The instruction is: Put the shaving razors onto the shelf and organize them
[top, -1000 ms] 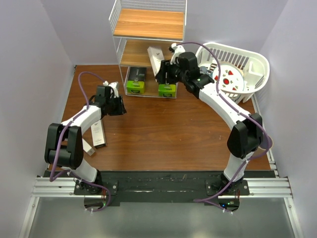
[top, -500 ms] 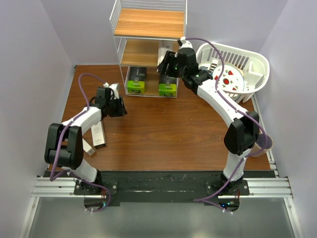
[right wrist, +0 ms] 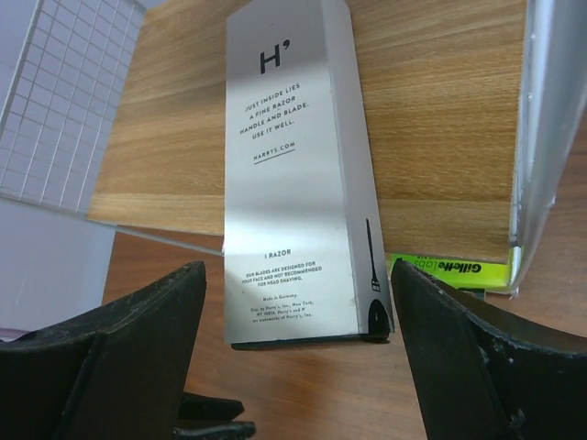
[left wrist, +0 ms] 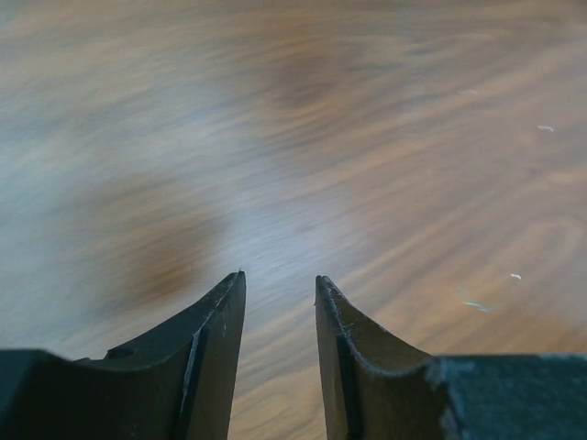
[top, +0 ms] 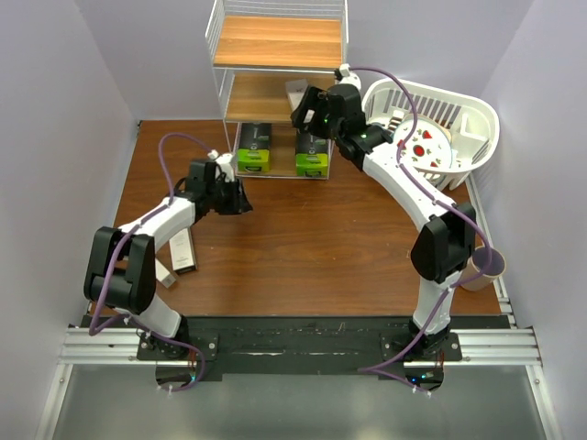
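The tabletop (top: pixel 312 247) is dark wood grain with a soft sheen. The shelf (top: pixel 275 41) pairs light matt wood tiers with white-coated wire. The razor carton (right wrist: pixel 298 183) is smooth matt card. The basket (top: pixel 484 128) is glossy white plastic.

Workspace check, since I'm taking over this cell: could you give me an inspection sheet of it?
Surface: brown wooden table, bare in the middle.
Job's things: white carton on the shelf's middle tier; two black-green packs on the bottom tier; two cartons lying on the table, left.
Clutter: white basket; cup at right edge.
Tools: left tool slightly open, empty; right tool open, either side of the white carton, not touching.
Cables: purple cable along each arm, none seen snagged.
Surroundings: lavender walls.
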`<action>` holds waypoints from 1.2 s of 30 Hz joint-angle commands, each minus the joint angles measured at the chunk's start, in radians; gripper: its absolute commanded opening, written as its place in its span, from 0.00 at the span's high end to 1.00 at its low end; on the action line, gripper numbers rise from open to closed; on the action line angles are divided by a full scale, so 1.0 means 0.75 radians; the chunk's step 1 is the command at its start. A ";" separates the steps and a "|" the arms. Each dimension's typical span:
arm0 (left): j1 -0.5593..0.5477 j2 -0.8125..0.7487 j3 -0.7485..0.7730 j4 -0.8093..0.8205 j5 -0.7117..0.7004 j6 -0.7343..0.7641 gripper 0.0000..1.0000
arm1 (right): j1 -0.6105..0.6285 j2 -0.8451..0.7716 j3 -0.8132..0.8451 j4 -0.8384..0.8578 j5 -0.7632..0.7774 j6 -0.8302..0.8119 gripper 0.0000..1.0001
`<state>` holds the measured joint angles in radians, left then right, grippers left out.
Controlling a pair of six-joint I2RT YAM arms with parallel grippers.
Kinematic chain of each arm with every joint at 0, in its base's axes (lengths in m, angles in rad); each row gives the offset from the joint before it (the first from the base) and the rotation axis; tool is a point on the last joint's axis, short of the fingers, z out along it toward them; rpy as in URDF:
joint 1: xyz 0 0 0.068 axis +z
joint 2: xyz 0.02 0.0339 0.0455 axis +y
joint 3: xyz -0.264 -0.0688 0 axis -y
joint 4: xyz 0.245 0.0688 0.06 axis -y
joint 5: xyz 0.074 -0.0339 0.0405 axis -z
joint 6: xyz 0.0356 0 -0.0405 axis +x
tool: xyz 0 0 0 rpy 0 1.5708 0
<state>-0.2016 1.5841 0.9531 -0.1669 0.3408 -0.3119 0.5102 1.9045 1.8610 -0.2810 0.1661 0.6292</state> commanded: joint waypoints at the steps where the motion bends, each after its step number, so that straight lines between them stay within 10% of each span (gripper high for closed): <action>1: -0.128 -0.016 0.179 0.092 0.069 0.131 0.57 | -0.018 -0.120 -0.017 -0.026 0.030 0.012 0.12; 10: -0.222 -0.067 0.275 0.597 -0.153 0.214 0.45 | -0.089 -0.224 -0.149 -0.069 -0.037 0.004 0.01; 17: -0.224 0.099 0.500 0.744 -0.362 0.140 0.69 | -0.124 -0.308 -0.274 0.033 -0.203 -0.121 0.01; 25: -0.236 0.307 0.717 0.814 -0.371 0.101 0.83 | -0.165 -0.339 -0.385 0.162 -0.289 -0.154 0.31; 36: -0.296 0.528 0.930 0.852 -0.342 0.068 0.84 | -0.179 -0.275 -0.356 0.203 -0.316 -0.115 0.33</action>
<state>-0.4007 1.9514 1.5707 0.3943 0.0814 -0.2405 0.3801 1.6958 1.5757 -0.1898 -0.0494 0.5362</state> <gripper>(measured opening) 0.160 0.672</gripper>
